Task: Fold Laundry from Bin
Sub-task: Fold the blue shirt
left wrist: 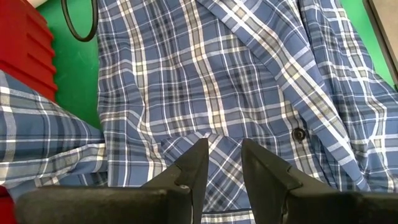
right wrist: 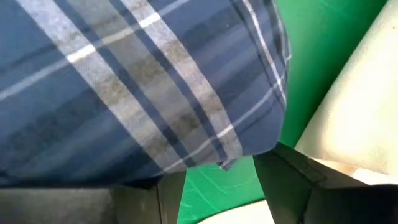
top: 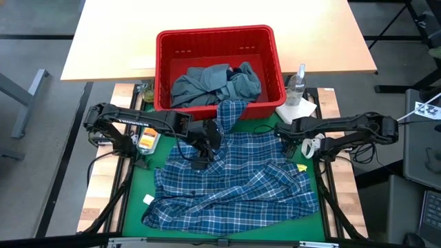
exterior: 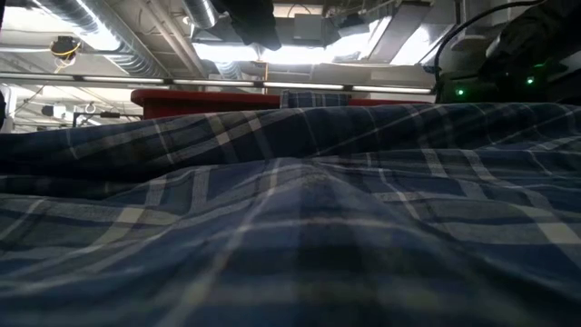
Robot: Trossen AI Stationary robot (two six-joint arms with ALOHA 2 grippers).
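I see the shirt (top: 234, 186) spread on the mat (top: 138, 180), one sleeve hanging into the bin (top: 164, 69) behind it. Another garment (top: 207, 84) lies in the bin. Bottle (top: 298, 84) right of bin.

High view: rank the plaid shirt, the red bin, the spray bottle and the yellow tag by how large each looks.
1. plaid shirt, spread across the green mat
2. red bin, clearly smaller in outline
3. spray bottle
4. yellow tag, smallest
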